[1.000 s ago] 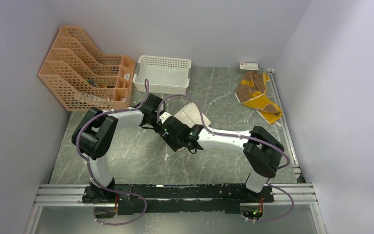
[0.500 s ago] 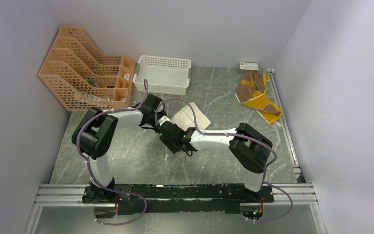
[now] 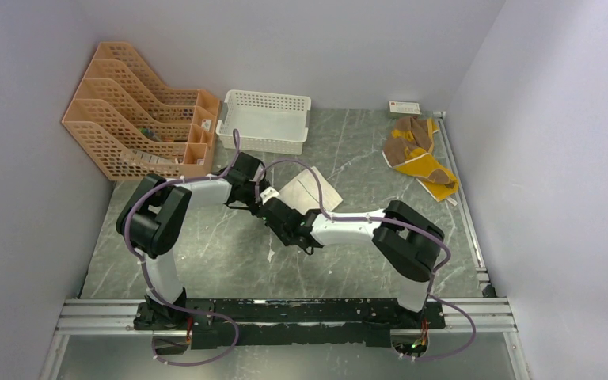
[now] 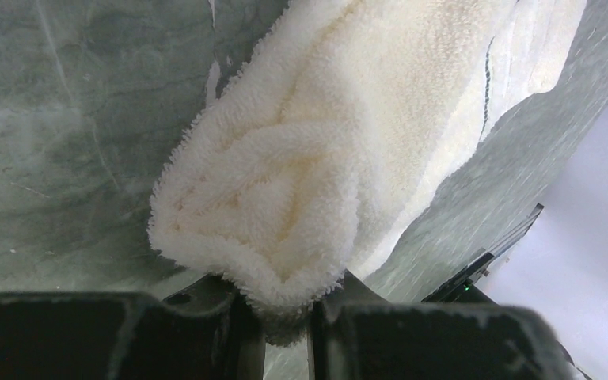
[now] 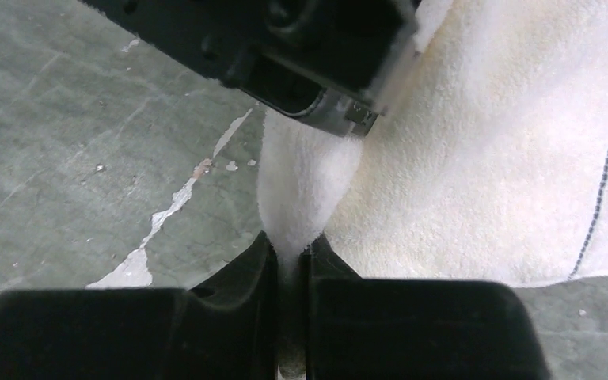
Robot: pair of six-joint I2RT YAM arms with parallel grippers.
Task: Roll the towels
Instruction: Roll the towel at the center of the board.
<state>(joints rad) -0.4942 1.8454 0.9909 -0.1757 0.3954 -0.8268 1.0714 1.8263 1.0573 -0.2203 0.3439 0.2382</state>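
A: Looking for the cream towel (image 3: 305, 186). Where?
B: Just right of centre in the top view, flat on the grey table (image 3: 222, 253), with its near corner tucked under both wrists. Loosely bunched at that corner, going by the left wrist view; hardly a roll yet.
A: And the left gripper (image 4: 285, 324)?
B: Narrowed onto the bunched end at the bottom of its own frame, squeezing the pile between the jaws.
A: Right gripper (image 5: 289, 317)?
B: Nearly closed, pinching a thin upright fold of the same towel at bottom centre of its frame. Crowded there by the left gripper's black body along the top edge.
A: Likely trouble?
B: Knocking fingers together, for one: hardly any gap between the two grippers. Also pulling the fold out of the right pinch, with so little cloth caught. Or dragging the whole towel across the smooth table instead of turning it, with nothing weighing down the far end toward the upper right. Would judge a lopsided, cone-shaped roll likely too, given both grips at one corner rather than spread along the edge.
A: And the brown-and-yellow towel (image 3: 418, 154)?
B: Crumpled at the upper right of the top view, well apart from both arms, not yet rolled.
A: Anything to snag on?
B: Not much close by. Only the white basket (image 3: 260, 143) and orange file rack (image 3: 138, 131) toward the upper left, the basket just a small gap from the cloth.
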